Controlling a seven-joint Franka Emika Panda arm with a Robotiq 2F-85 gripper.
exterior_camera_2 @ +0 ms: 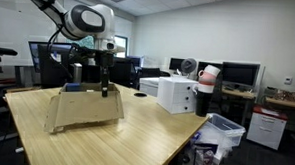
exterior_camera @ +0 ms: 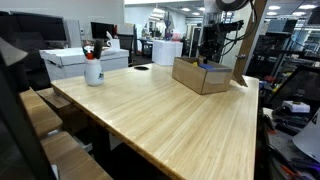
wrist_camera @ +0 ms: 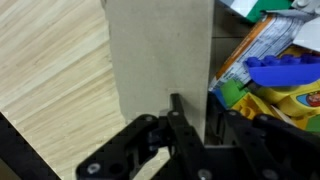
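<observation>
An open cardboard box (exterior_camera: 197, 76) stands on the wooden table (exterior_camera: 160, 115), and it shows in both exterior views (exterior_camera_2: 84, 108). My gripper (exterior_camera: 208, 55) reaches down at the box's edge (exterior_camera_2: 104, 88). In the wrist view the gripper (wrist_camera: 196, 118) straddles the edge of a cardboard panel (wrist_camera: 160, 60), one finger over the panel and one inside the box. The fingers are still partly open and closing on that panel. Colourful blue, yellow and green items (wrist_camera: 275, 75) lie in the box beside the fingers. A flap (exterior_camera: 241, 58) slopes down outside the box, under the gripper.
A white cup with pens (exterior_camera: 93, 71) and a white box (exterior_camera: 80, 60) sit at the table's far corner. The white box (exterior_camera_2: 175, 94) also stands beside the table. A bin of items (exterior_camera_2: 221, 131) is on the floor. Desks with monitors (exterior_camera_2: 238, 73) line the room.
</observation>
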